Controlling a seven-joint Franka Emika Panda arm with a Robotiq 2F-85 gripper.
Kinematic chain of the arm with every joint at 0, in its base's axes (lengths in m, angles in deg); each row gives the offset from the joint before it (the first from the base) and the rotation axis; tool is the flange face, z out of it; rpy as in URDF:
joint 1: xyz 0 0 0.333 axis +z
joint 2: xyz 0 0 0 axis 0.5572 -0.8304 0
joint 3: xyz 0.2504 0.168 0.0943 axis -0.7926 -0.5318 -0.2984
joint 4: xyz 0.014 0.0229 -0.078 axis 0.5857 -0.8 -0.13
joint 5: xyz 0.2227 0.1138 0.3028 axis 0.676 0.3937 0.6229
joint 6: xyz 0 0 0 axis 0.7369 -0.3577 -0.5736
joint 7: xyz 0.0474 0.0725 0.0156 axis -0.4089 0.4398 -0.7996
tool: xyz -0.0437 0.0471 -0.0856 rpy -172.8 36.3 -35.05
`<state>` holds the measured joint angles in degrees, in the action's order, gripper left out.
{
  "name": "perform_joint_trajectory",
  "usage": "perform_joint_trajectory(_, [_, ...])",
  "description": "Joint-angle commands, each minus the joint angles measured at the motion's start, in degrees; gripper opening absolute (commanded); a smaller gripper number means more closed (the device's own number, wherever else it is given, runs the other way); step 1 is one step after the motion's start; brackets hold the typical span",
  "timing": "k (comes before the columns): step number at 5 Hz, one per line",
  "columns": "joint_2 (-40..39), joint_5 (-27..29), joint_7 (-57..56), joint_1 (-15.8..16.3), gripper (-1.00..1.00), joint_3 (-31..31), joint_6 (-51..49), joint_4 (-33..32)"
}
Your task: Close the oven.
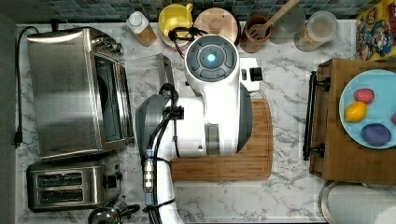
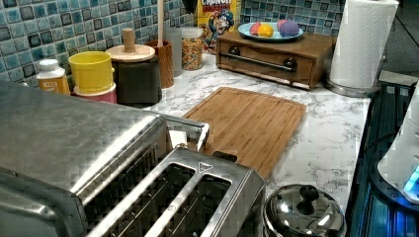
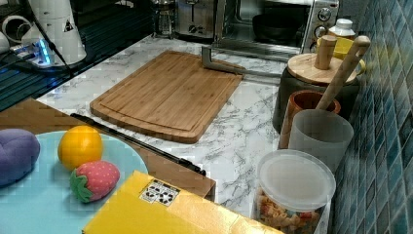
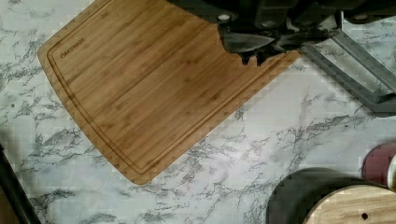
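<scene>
The oven (image 1: 77, 93) gapes open on marble counter (image 1: 289, 186) — blue-tiled wall behind; pincer (image 4: 252, 58) state unclear.

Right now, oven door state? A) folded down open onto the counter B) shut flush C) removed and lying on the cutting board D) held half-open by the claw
A: the oven has its glass door lying flat on the marble counter, handle out toward the cutting board.

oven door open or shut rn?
Open. The oven door is folded down flat over the counter, its handle out front; the right view shows the dark interior.
</scene>
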<state>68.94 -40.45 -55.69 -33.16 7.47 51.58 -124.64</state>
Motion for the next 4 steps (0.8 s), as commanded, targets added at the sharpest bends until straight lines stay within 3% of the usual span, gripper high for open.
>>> perform_joint_trajectory(1, [0.0, -0.1, 0.0, 0.1, -1.00, -0.1, 0.2, 0.0])
perform_joint_trajectory(2, [-5.0, 7.1, -21.9, -2.9, -1.00, 0.6, -0.7, 3.5])
perform_joint_trajectory(3, [-4.1, 13.7, -36.2, -4.8, -1.00, 1.5, 5.2, -0.2])
perform_joint_trajectory(4, [-3.6, 21.5, -48.3, -4.3, -1.00, 4.5, 6.7, -1.9])
